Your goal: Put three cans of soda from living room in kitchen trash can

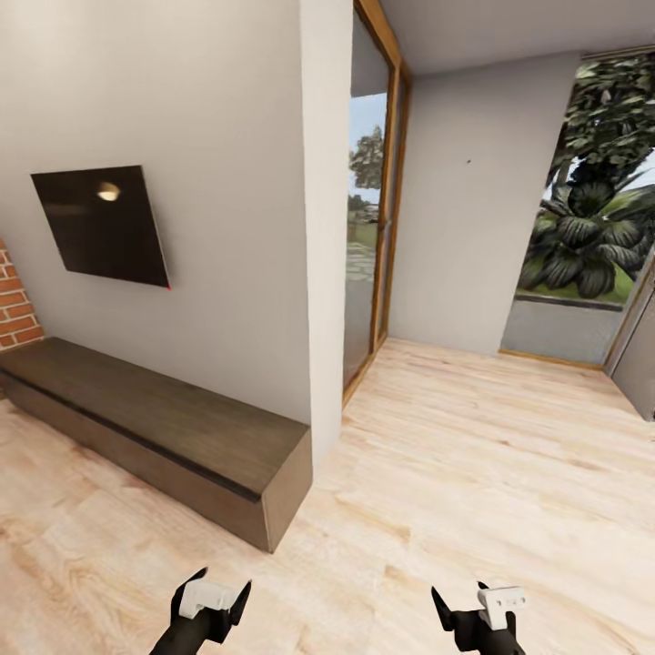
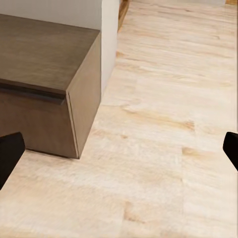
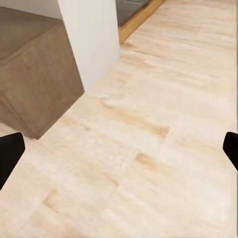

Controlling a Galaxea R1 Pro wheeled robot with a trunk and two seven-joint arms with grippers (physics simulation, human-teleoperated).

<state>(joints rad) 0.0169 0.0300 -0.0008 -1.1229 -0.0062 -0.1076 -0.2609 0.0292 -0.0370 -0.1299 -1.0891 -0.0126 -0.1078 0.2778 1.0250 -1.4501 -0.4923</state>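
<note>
I am in the living room, facing a wall with a black TV (image 1: 102, 225) above a long low wooden cabinet (image 1: 155, 428). The cans of soda and the tash can are out of view. My left gripper (image 1: 225, 584) hangs low over the wood floor just off the cabinet's near end, open and empty. In the left wrist view the left gripper (image 2: 119, 151) has its fingers spread wide over bare floor. My right gripper (image 1: 459, 596) is open too, and the right wrist view has the right gripper (image 3: 119, 151) over bare planks.
A white wall end (image 1: 326, 227) juts out beside the cabinet (image 2: 44, 74). Past it stands a glass sliding door with a wooden frame (image 1: 387, 200). Brick chimney (image 1: 14, 305) at the far left. Light wood floor (image 1: 482, 455) stretches ahead and right toward a window with plants (image 1: 591, 209).
</note>
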